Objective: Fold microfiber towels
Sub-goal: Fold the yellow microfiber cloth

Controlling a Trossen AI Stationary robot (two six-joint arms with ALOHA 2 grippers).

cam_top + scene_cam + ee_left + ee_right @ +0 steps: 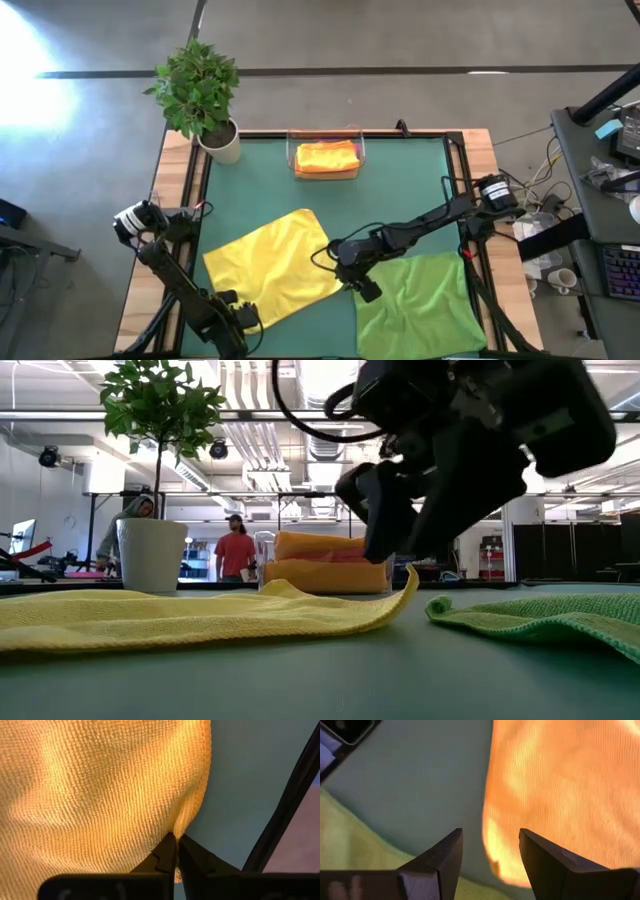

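- While the yellow towel (272, 262) lies spread flat on the green mat (400, 190), the left gripper (247, 318) is clenched on its near edge, down by the table's front-left.
- From the left wrist view, that gripper's fingers (167, 854) meet tip to tip with a puckered bit of the towel's hem pinched between them (the weave bunches right at the pinch).
- Over at the towel's right corner, the right gripper (366, 290) hangs with its jaws apart, gripping nothing; in the right wrist view its fingers (445, 857) straddle the towel's rim with bare mat between them.
- Seen from the low view, that corner of the yellow towel curls up off the mat just under the right gripper.
- Beside it, the green towel (420, 303) lies spread at the front-right of the mat, its edge near the yellow one but apart from it.
- At the far edge of the mat stands a clear tray (326, 156) with a folded orange towel (328, 157) inside.
- Left of the tray, a potted plant (200, 95) sits at the table's far-left corner.
- Two people (236, 550) show in the room beyond the table, well behind the plant.
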